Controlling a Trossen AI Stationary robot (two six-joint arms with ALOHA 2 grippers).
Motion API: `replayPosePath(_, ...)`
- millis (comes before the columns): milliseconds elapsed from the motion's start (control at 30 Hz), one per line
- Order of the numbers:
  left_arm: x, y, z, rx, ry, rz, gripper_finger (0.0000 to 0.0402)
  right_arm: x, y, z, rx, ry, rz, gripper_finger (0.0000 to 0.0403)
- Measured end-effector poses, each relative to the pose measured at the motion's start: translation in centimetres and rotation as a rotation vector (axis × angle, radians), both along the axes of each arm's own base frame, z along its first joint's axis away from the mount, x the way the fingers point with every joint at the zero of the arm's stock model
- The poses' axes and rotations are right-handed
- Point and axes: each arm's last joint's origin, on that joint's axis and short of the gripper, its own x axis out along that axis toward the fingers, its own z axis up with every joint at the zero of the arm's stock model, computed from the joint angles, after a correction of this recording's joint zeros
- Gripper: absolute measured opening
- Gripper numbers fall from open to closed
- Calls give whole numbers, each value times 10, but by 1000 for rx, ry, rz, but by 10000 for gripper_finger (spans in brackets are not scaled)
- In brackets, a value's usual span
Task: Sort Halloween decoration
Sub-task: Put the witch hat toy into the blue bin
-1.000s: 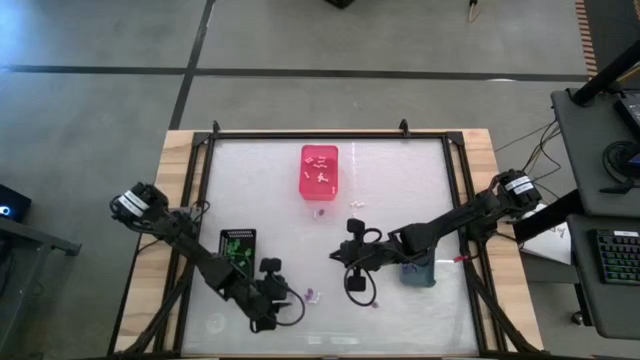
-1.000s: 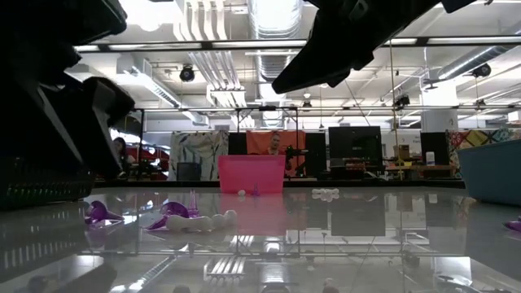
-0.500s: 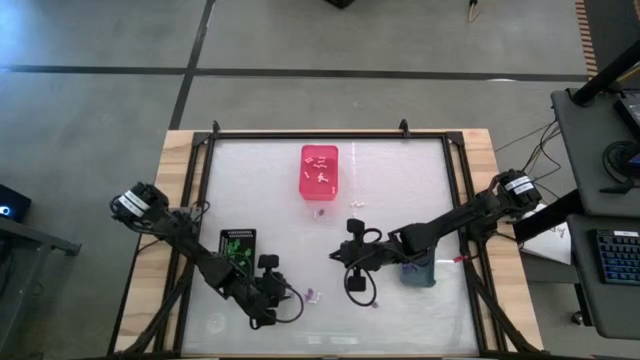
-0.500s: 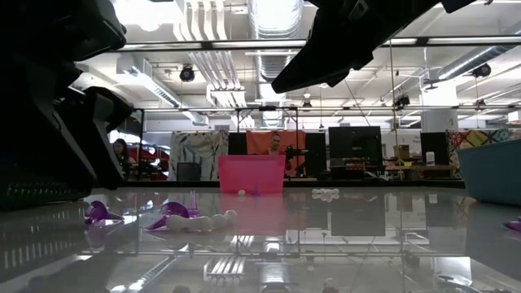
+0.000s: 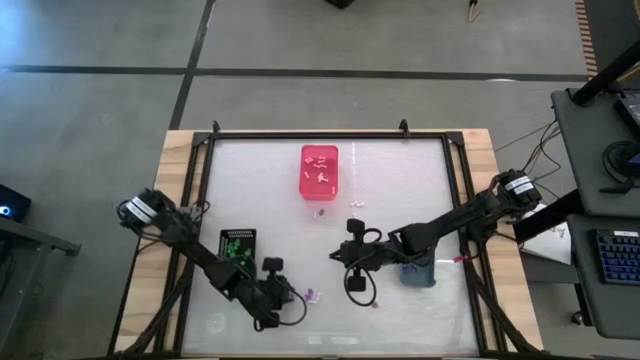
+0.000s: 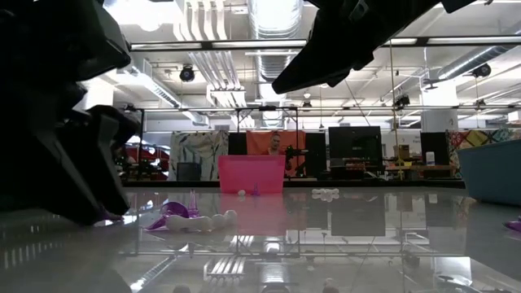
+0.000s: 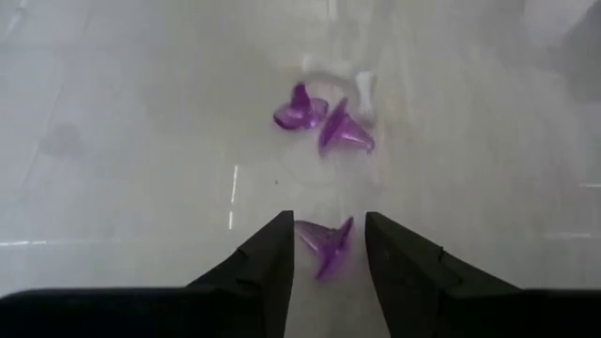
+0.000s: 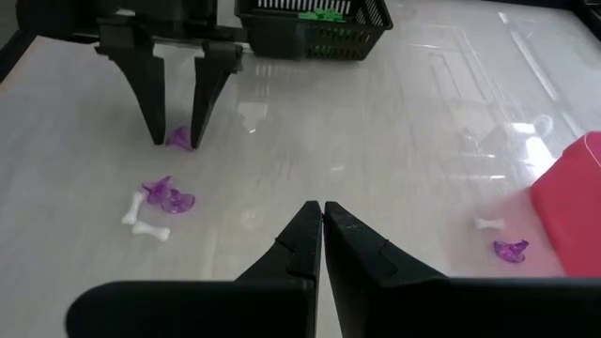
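Tiny purple and white Halloween pieces lie loose on the glossy table. My left gripper [image 7: 329, 225] is down near the table's near-left part, open, its fingertips on either side of one purple piece [image 7: 324, 246] that lies on the table; the right wrist view shows the same purple piece [image 8: 178, 139]. Just beyond it lie two more purple pieces [image 7: 324, 117] and white bones [image 8: 146, 221]. My right gripper [image 8: 322, 208] hangs shut above the table's middle [image 5: 338, 258], holding nothing. My left gripper comes slanting down from the left, with one finger [image 7: 272, 249] close against the purple piece and a gap showing on the other side. I cannot tell whether it touches the piece.
A black basket [image 5: 238, 245] with green pieces stands just beyond the left arm. A pink bin [image 5: 319, 170] with white pieces is at the far middle, a grey-blue container [image 5: 418, 270] under the right arm. A purple piece [image 8: 510, 250] and a white one [image 8: 486, 223] lie beside the pink bin.
My left gripper has sunk toward the table, down over the purple piece. The pieces lie as before.
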Motion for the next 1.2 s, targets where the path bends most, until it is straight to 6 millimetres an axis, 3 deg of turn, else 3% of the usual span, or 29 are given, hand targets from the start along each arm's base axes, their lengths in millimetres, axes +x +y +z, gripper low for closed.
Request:
replayPosePath(267, 0, -1, -2, -30, 12, 14, 107, 0, 0, 0, 0, 0, 0, 9)
replayPosePath(567, 0, 0, 0, -36, 11, 20, 10, 0, 0, 0, 1, -1, 0, 9)
replayPosePath(667, -1, 0, 4, -38, 8, 20, 7, 0, 0, 0, 0, 0, 0, 9)
replayPosePath(933, -4, 4, 24, -5, -34, 13, 1, 0, 0, 0, -2, -5, 3, 9)
replayPosePath(1200, -6, 11, 59, 42, -204, 56, 0, 6, 6, 4, 20, -80, 121, 9)
